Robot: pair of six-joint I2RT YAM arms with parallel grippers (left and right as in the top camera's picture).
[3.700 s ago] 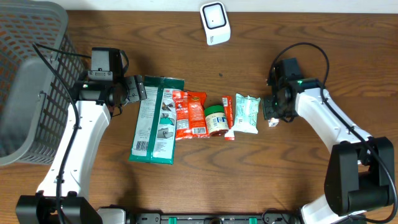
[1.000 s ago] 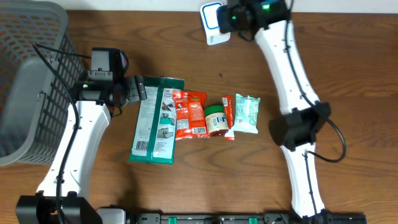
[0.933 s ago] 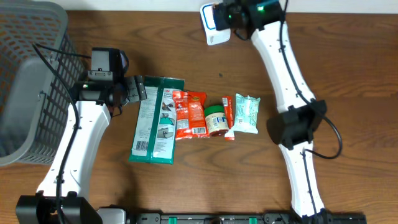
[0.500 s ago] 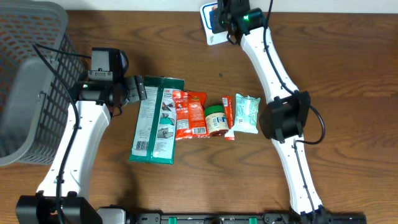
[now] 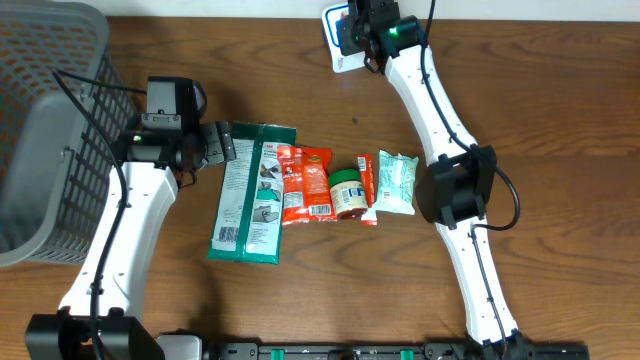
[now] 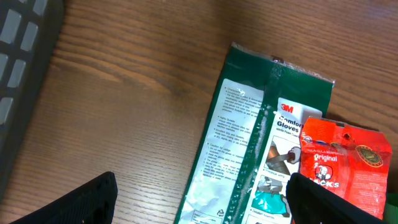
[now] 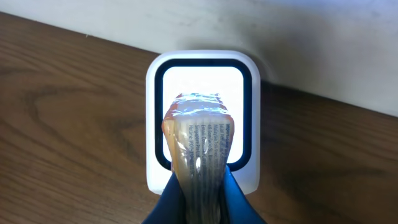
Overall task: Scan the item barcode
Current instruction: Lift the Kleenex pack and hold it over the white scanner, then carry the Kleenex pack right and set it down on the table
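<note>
My right gripper (image 7: 200,188) is shut on the item (image 7: 200,140), a small clear packet with an orange top edge and fine print. It holds the packet straight over the lit window of the white scanner (image 7: 157,177). From overhead the right gripper (image 5: 362,28) sits at the far edge of the table, covering most of the scanner (image 5: 345,63), and the item is hidden under it. My left gripper (image 6: 202,208) is open, high above the table beside the green glove package (image 6: 249,137), holding nothing. Overhead, the left gripper (image 5: 222,142) is at the package's top left corner.
A row of goods lies mid-table: the green glove package (image 5: 250,190), a red snack packet (image 5: 306,183), a green-lidded jar (image 5: 347,190) and a pale green packet (image 5: 397,182). A grey mesh basket (image 5: 40,120) fills the left side.
The right arm swung from beside the pale green packet up to the scanner, then shifted slightly left over it during the last second. The left arm has not moved.
</note>
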